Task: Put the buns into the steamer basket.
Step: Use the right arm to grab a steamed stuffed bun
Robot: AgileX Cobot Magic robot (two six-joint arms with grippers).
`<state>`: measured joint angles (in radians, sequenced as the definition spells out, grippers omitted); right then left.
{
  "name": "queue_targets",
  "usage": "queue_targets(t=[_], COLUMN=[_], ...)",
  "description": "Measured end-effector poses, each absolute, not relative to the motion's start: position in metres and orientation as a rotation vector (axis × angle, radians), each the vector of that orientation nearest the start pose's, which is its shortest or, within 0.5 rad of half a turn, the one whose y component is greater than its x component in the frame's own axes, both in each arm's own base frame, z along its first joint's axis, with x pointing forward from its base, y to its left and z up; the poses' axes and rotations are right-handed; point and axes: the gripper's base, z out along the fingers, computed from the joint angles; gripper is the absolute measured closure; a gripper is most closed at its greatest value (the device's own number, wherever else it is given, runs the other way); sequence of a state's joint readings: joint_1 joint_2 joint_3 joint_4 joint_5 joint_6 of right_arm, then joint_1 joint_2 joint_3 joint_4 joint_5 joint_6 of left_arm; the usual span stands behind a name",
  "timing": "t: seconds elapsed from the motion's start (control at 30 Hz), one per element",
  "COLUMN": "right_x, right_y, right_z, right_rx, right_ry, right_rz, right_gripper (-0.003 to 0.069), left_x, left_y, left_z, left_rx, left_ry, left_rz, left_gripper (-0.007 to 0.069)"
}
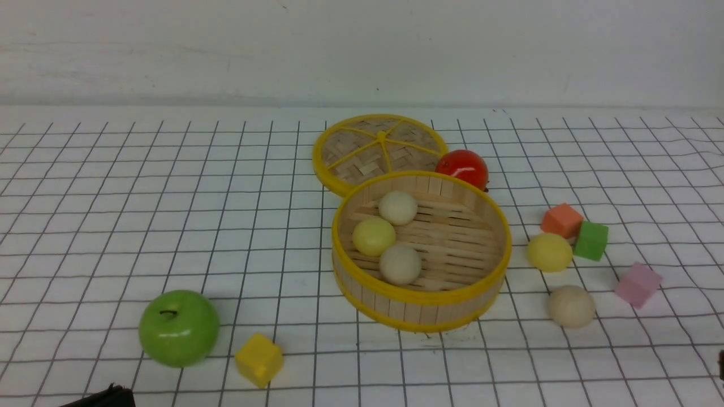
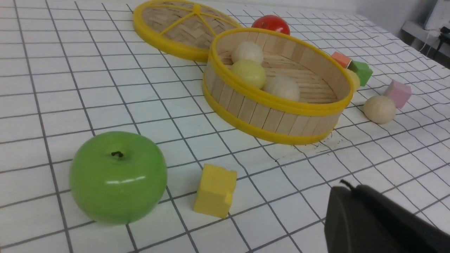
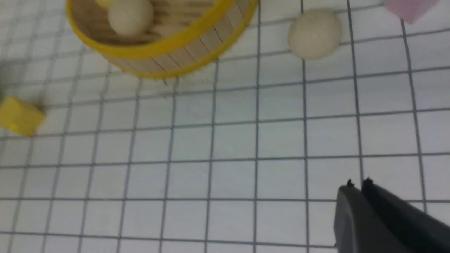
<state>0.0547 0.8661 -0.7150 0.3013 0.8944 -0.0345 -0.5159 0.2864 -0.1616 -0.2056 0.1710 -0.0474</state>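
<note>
On the gridded worktop [image 1: 169, 226], to the right of the steamer basket [image 1: 421, 298], two buns are shown loose: a pale yellow bun [image 1: 549, 252] just beside the orange cube [image 1: 561, 220] and green cube [image 1: 591, 240], and a cream bun [image 1: 570, 306] nearer the robot, lying apart. Three other buns [image 1: 374, 236] are seated on the basket's slatted floor. Each bun is smooth, matt and spherical; it is judged light and apt to roll, so it would best be pinched across its widest girth from above. Softness cannot be told. The basket is built of stiff bamboo slats bound by yellow rims. The right gripper [image 3: 358, 184] is seen pressed together, holding nothing; the left gripper [image 2: 346, 186] is likewise closed and empty.
</note>
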Motion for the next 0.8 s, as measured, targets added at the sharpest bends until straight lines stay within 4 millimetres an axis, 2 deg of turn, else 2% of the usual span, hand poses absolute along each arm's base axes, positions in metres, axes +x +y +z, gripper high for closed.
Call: queue_targets(t=[0.07,0.1,0.17,0.2,0.23,0.43,0.53,0.57,0.7,0.8], right_x=[0.177,0.18,0.213,0.213,0.232,0.281,0.306,0.307,0.33,0.339], right_y=[0.033,0.034,0.047,0.048,0.059,0.067,0.068,0.068,0.072,0.074], right_z=[0.293,0.292,0.281,0.281,0.274,0.255,0.239,0.238,0.218,0.209], right_rx=[0.003,-0.005,-0.079,-0.088,-0.138,-0.158,-0.12,-0.119,-0.09,-0.087], right_ry=[2.597,2.605,2.678,2.678,2.701,2.741,2.765,2.768,2.782,2.772], right_rz=[0.366,0.366,0.35,0.348,0.326,0.177,0.115,0.111,0.101,0.103], right_gripper=[0.0659,0.0659,0.0659,0.0659,0.0659,0.0621,0.0552,0.0547,0.0419,0.0363], left_x=[0.068,0.068,0.068,0.068,0.068,0.068,0.068,0.068,0.068,0.068], left_y=[-0.042,-0.042,-0.042,-0.042,-0.042,-0.042,-0.042,-0.042,-0.042,-0.042], left_z=[0.234,0.234,0.234,0.234,0.234,0.234,0.234,0.234,0.234,0.234], left_rx=[0.266,0.266,0.266,0.266,0.266,0.266,0.266,0.266,0.266,0.266], left_ry=[1.794,1.794,1.794,1.794,1.794,1.794,1.794,1.794,1.794,1.794], left_rz=[-0.58,-0.58,-0.58,-0.58,-0.58,-0.58,-0.58,-0.58,-0.58,-0.58], left_gripper=[0.0638,0.0638,0.0638,0.0638,0.0638,0.0638,0.0637,0.0637,0.0636,0.0636])
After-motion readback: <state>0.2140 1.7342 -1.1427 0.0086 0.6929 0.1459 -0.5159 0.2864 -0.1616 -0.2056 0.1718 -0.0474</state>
